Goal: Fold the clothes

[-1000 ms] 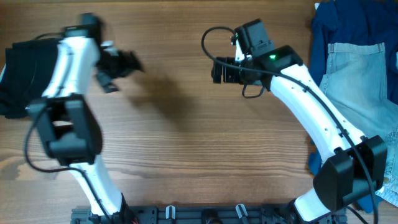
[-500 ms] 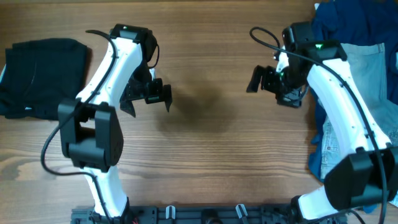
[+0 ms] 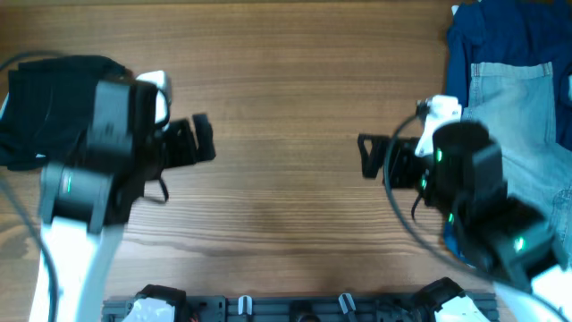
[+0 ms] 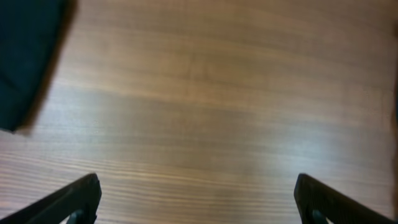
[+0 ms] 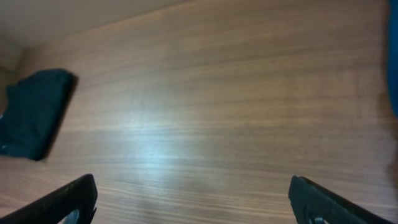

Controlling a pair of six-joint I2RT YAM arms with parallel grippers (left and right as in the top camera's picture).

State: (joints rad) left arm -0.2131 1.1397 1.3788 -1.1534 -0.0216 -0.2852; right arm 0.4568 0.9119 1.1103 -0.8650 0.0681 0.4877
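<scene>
A folded black garment (image 3: 45, 107) lies at the table's far left; it also shows in the left wrist view (image 4: 25, 56) and the right wrist view (image 5: 34, 112). A pile of blue and pale denim clothes (image 3: 514, 98) lies at the right edge. My left gripper (image 3: 198, 143) is open and empty, raised over bare wood to the right of the black garment. My right gripper (image 3: 368, 156) is open and empty, raised over bare wood to the left of the pile. Both sets of fingers (image 4: 74, 199) (image 5: 68, 199) stand wide apart.
The wooden table (image 3: 286, 107) stretches between the two arms. A dark rail with clips (image 3: 295, 309) runs along the front edge. A strip of blue cloth (image 5: 393, 56) shows at the right edge of the right wrist view.
Both arms have pulled back toward the front edge and risen toward the camera. The left gripper moved toward the front edge, the right gripper moved down and slightly left. Both stay open and empty.
</scene>
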